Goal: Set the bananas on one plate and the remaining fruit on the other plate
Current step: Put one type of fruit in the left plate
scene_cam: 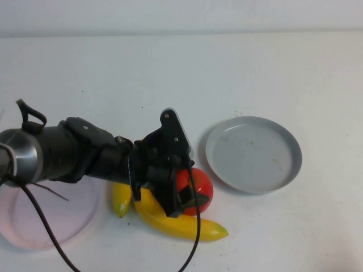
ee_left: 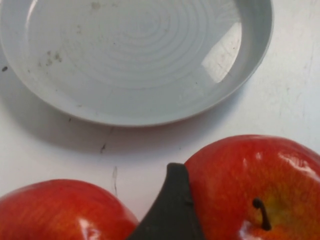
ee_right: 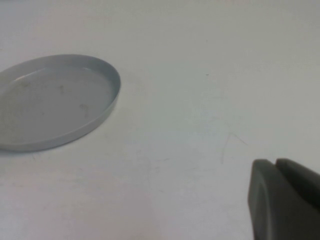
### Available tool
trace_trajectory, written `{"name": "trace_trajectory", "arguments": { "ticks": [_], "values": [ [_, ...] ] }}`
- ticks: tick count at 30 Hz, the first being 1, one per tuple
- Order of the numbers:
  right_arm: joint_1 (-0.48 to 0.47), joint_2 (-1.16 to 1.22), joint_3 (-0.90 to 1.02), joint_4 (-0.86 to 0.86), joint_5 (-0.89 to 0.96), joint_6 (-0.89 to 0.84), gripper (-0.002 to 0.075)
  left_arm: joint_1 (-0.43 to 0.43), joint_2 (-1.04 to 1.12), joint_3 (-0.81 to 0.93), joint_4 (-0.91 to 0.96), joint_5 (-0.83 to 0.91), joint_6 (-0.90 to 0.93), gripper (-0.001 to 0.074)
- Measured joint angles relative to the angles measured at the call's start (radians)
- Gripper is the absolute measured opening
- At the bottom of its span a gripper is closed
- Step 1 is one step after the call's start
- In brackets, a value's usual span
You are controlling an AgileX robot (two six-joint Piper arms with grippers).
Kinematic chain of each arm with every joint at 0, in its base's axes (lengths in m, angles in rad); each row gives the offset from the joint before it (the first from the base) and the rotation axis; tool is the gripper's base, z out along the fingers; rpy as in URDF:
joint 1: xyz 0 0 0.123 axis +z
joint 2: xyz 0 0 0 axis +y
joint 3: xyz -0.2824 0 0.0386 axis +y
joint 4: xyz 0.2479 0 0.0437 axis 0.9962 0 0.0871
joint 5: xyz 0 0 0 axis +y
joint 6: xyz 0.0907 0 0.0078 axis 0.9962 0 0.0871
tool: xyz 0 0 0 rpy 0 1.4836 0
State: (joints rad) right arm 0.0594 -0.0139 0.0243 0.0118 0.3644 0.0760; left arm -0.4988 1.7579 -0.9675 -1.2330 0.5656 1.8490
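Note:
My left gripper [scene_cam: 182, 195] reaches in from the left and is shut on one red apple [ee_left: 260, 185] resting on the table. One dark finger [ee_left: 170, 210] is wedged between it and the second apple [ee_left: 60, 212]. In the high view only one apple [scene_cam: 201, 190] shows, beside the gripper. Two yellow bananas lie by the apples: one [scene_cam: 181, 225] in front, the other [scene_cam: 121, 198] partly under the arm. The grey plate [scene_cam: 253, 154] is empty, just right of the apples. The pale pink plate [scene_cam: 45, 224] is empty at the front left. My right gripper [ee_right: 275, 167] is shut and empty above bare table, out of the high view.
The white table runs to a pale back wall. A black cable [scene_cam: 195, 238] hangs from the left gripper across the front banana. The grey plate's rim [ee_right: 112, 95] shows in the right wrist view, apart from the right gripper.

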Motion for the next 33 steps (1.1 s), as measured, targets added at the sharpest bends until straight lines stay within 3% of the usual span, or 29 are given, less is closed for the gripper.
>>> {"name": "trace_trajectory", "arguments": {
  "ticks": [8, 10, 12, 16, 23, 28, 33],
  "values": [
    [0.0, 0.0, 0.0, 0.0, 0.0, 0.0, -0.0016, 0.0, -0.101, 0.002, -0.063, 0.013, -0.016, 0.0578],
    [0.0, 0.0, 0.0, 0.0, 0.0, 0.0, -0.0016, 0.0, -0.159, 0.002, -0.053, 0.006, -0.09, 0.0578],
    [0.0, 0.0, 0.0, 0.0, 0.0, 0.0, -0.0016, 0.0, -0.226, 0.002, 0.004, -0.024, -0.275, 0.0578],
    [0.0, 0.0, 0.0, 0.0, 0.0, 0.0, -0.0015, 0.034, -0.341, 0.002, 0.295, -0.031, -0.723, 0.0578],
    [0.0, 0.0, 0.0, 0.0, 0.0, 0.0, -0.0016, 0.178, -0.444, 0.004, 0.929, 0.065, -1.422, 0.0578],
    [0.0, 0.0, 0.0, 0.0, 0.0, 0.002, -0.0016, 0.217, -0.452, 0.034, 1.225, 0.087, -1.711, 0.0578],
    [0.0, 0.0, 0.0, 0.0, 0.0, 0.002, -0.0015, 0.23, -0.443, 0.128, 1.335, 0.027, -1.799, 0.0578]
  ]
}}
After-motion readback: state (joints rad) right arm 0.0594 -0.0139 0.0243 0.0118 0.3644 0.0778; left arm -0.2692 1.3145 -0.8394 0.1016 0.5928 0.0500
